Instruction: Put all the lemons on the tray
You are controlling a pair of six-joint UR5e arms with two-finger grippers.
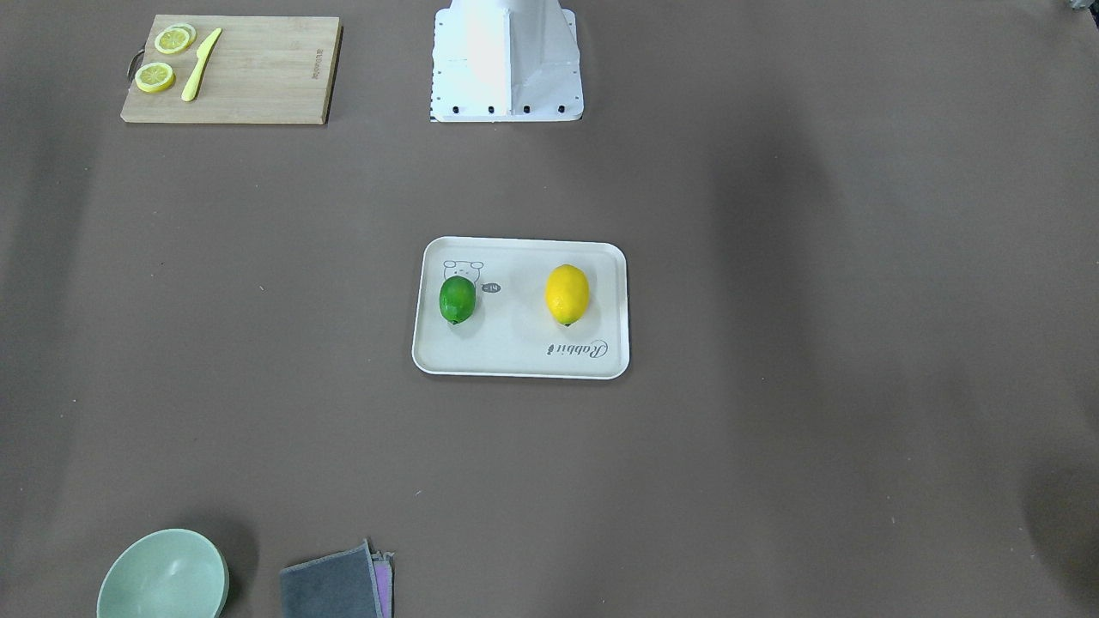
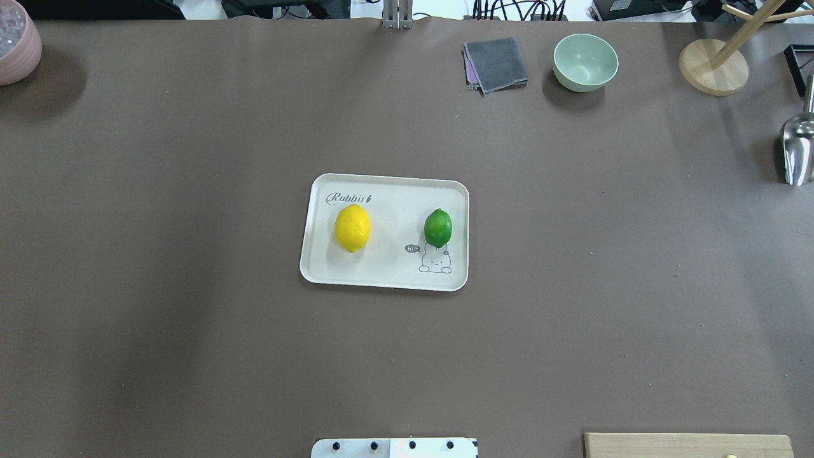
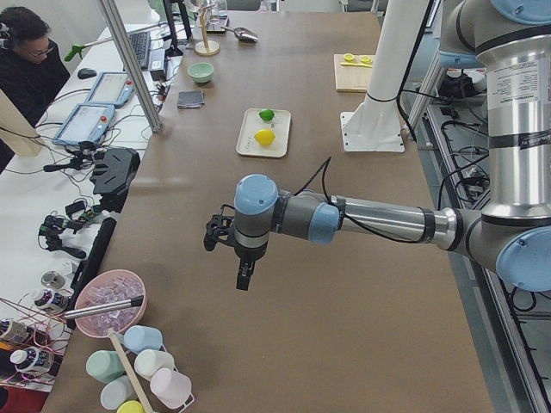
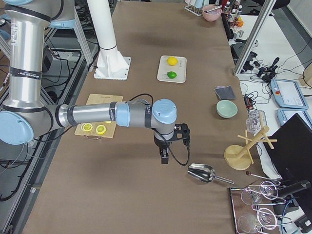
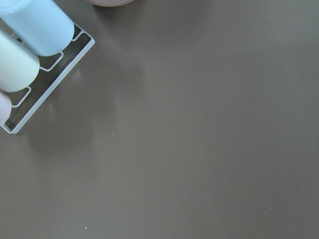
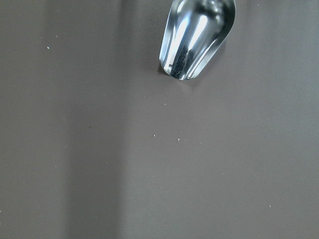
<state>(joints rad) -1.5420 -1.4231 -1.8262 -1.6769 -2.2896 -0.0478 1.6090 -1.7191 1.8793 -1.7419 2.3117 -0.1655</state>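
Observation:
The cream-white tray [image 2: 381, 280] lies at the table's middle, also in the front view [image 1: 519, 371]. The yellow lemon [image 2: 351, 228] [image 1: 567, 294] and the green lemon [image 2: 437, 227] [image 1: 457, 299] both rest on it, apart from each other. My left gripper [image 3: 244, 280] hangs over bare table far from the tray, near the table's left end. My right gripper [image 4: 165, 158] hangs near the right end, beside a metal scoop. Both grippers show only in the side views, so I cannot tell whether they are open or shut. Neither wrist view shows fingers.
A wooden cutting board [image 1: 258, 86] with lemon slices [image 1: 154, 77] and a yellow knife [image 1: 200, 64] lies near the robot's base. A green bowl [image 2: 585, 62], grey cloth [image 2: 496, 63], metal scoop [image 2: 798, 149], wooden stand [image 2: 712, 67] and pink bowl [image 2: 16, 41] line the table's edges.

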